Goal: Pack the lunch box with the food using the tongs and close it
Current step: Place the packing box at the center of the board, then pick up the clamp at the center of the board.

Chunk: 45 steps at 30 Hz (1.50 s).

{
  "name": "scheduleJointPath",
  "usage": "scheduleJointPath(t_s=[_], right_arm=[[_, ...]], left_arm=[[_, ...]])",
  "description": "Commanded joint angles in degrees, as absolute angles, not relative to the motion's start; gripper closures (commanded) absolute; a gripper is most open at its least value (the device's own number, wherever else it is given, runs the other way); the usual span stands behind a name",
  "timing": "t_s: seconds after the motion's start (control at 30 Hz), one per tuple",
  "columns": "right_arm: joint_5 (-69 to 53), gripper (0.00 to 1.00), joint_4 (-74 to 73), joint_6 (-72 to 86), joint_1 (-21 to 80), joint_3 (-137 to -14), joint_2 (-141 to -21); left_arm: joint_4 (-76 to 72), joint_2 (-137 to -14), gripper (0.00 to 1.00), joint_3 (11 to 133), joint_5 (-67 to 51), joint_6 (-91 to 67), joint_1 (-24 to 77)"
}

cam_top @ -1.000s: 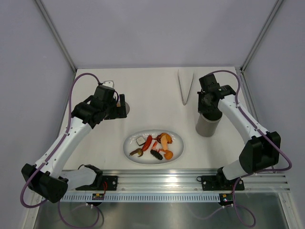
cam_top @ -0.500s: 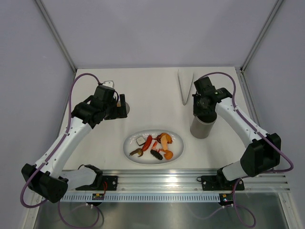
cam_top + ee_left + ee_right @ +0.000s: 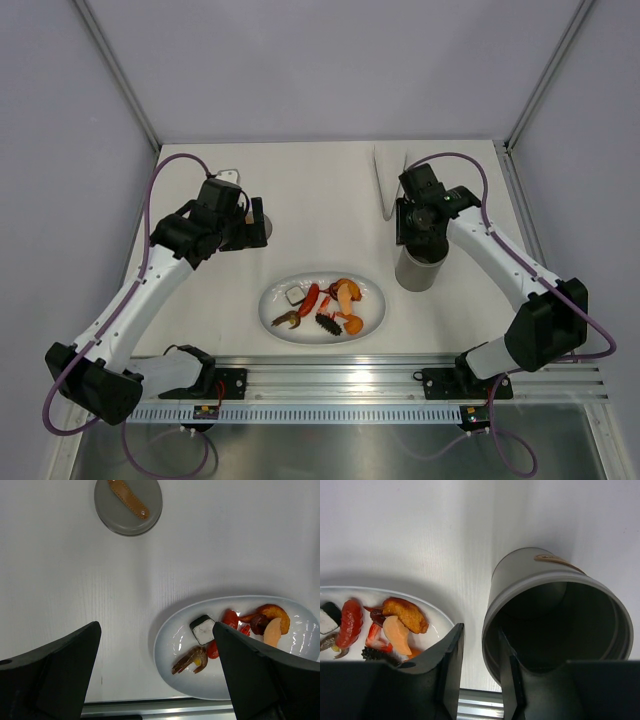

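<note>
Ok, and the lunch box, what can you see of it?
The lunch box is a dark grey, metal-looking cylinder standing upright on the white table, right of the plate and clear of it. It is open and looks empty; a small tan tab sits on its outer wall near the rim. Its lid lies apart by the left arm. The right end effector straddles its wall, one finger inside, one outside with a slight gap.

lunch box: matt grey, smooth, metal look. lid: matt grey, tan strap. plate: glossy white. tabletop: matt white, faint grain. tongs: shiny metal.
</note>
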<state>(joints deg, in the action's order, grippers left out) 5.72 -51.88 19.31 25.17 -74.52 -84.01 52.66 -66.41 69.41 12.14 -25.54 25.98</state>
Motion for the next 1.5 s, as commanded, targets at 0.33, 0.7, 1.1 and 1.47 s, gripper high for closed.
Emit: scheduleJointPath(t_s=[0.33, 0.7, 1.1, 1.47], right_arm=[[8.8, 0.34, -55.6, 19.9, 26.6, -85.0, -79.9], [15.3, 0.08, -62.0, 17.1, 25.8, -109.3, -99.7], [9.1, 0.01, -67.9, 16.7, 20.7, -131.7, -124.9], [5.3, 0.0, -67.9, 17.0, 17.5, -137.2, -136.7]], left_arm=[[50.5, -67.1, 0.01, 71.0, 10.5, -25.4, 26.0], [51.3, -67.5, 0.01, 71.7, 11.7, -24.1, 25.9], [51.2, -68.0, 0.01, 70.9, 11.8, -23.9, 25.9], [49.3, -65.7, 0.01, 67.1, 10.5, -25.7, 26.0]])
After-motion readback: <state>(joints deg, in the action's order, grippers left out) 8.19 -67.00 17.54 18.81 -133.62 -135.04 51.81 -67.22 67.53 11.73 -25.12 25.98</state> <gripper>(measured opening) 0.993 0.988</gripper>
